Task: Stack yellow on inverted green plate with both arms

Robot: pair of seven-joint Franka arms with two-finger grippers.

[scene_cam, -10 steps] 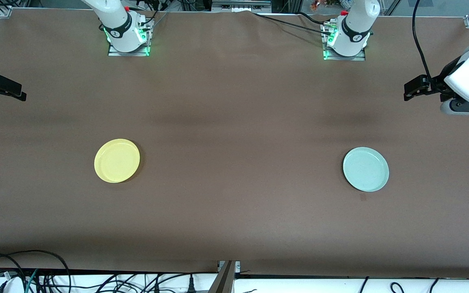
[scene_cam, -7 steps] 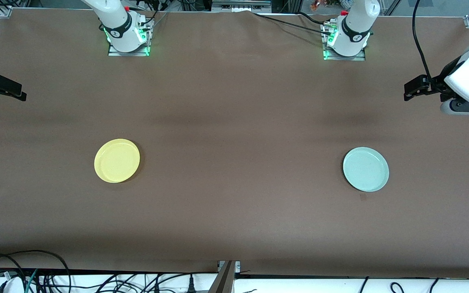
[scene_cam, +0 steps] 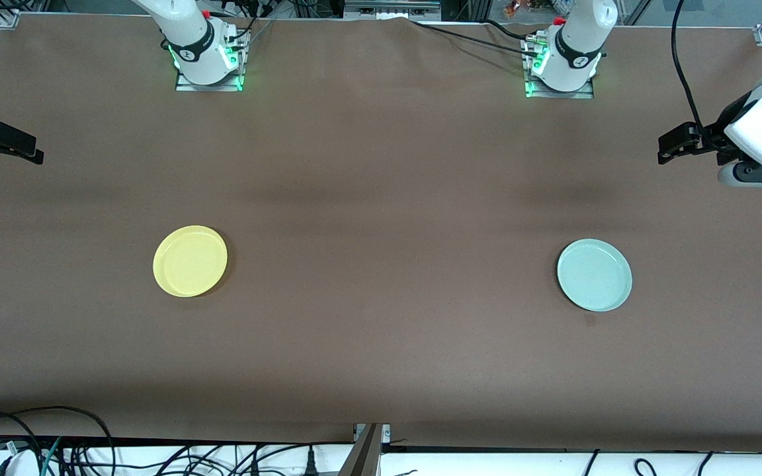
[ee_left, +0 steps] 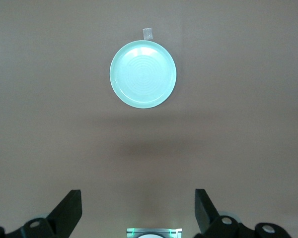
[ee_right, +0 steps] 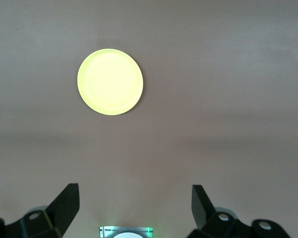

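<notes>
The yellow plate (scene_cam: 190, 261) lies flat on the brown table toward the right arm's end; it also shows in the right wrist view (ee_right: 110, 82). The pale green plate (scene_cam: 594, 275) lies flat toward the left arm's end, hollow side seemingly up, and shows in the left wrist view (ee_left: 143, 74). The two plates are far apart. My left gripper (scene_cam: 665, 152) hangs open and empty high over the table's edge at its end (ee_left: 137, 210). My right gripper (scene_cam: 34, 155) hangs open and empty over the other end (ee_right: 134, 206).
A small piece of tape (scene_cam: 589, 320) sticks to the table just nearer the camera than the green plate, also seen in the left wrist view (ee_left: 148, 33). The arm bases (scene_cam: 208, 66) (scene_cam: 561, 73) stand along the back. Cables (scene_cam: 57, 443) lie past the front edge.
The left arm's wrist has shifted very slightly. The plates and the right arm have not moved.
</notes>
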